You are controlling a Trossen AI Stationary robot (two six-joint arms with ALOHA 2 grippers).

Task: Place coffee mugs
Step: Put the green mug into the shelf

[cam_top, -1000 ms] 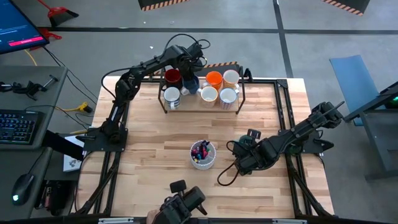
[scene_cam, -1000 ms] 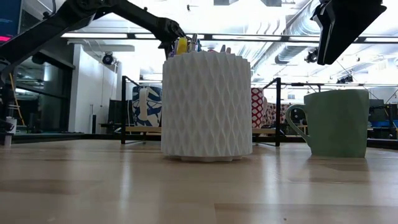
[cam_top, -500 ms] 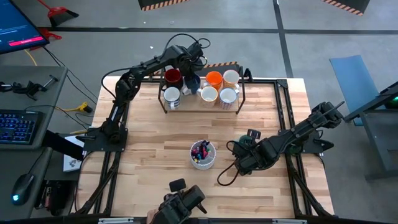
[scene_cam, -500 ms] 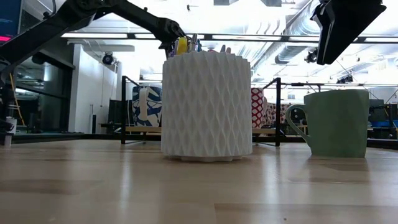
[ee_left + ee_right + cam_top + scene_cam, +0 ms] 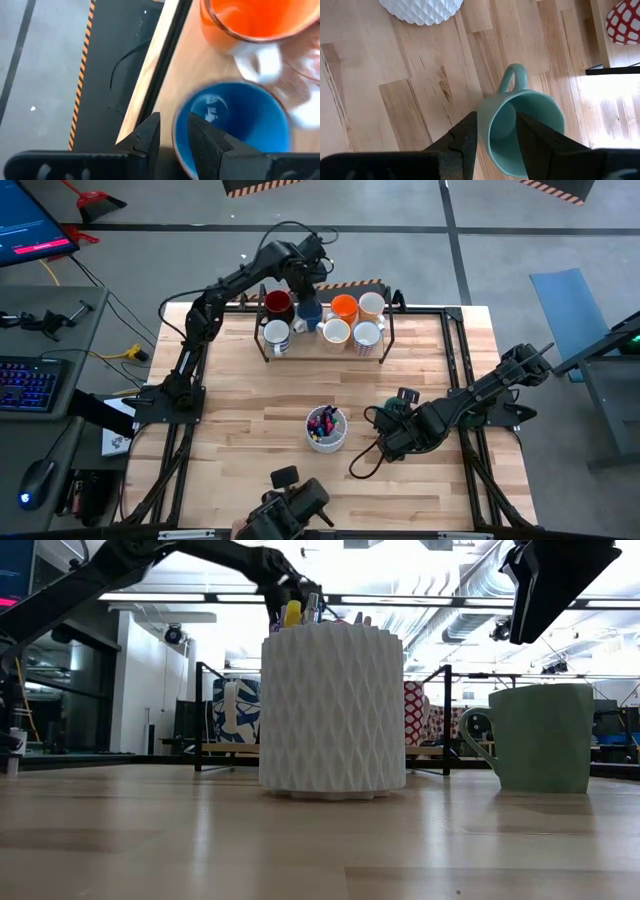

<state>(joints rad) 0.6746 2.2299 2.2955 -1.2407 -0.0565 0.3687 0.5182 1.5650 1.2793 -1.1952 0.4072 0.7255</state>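
Note:
The blue mug [image 5: 235, 125] stands on the rack [image 5: 325, 352] at the table's far side, between the dark red mug [image 5: 278, 302] and the orange mug [image 5: 344, 306]. Beside them stand cream and white mugs [image 5: 366, 334]. My left gripper [image 5: 173, 120] hangs open above the blue mug's rim, one finger on either side of it. The green mug [image 5: 525, 125] stands upright on its base on the table, right of the middle. My right gripper [image 5: 496, 120] hovers open over it. Its fingers straddle the wall away from the handle [image 5: 512, 77], and its dark body [image 5: 550, 580] is clear above the green mug [image 5: 535, 740].
The white pen cup [image 5: 326, 427] stands near the table's middle, left of the green mug and near my right gripper. It fills the centre of the low view as the pen cup [image 5: 333, 710]. A black frame edges the table, and a cable loops [image 5: 365, 460] under the right arm.
My left gripper has risen from the blue mug and drawn a little toward the table's far edge. The blue mug stays on the rack between the red and orange ones. The right arm and the green mug have kept still.

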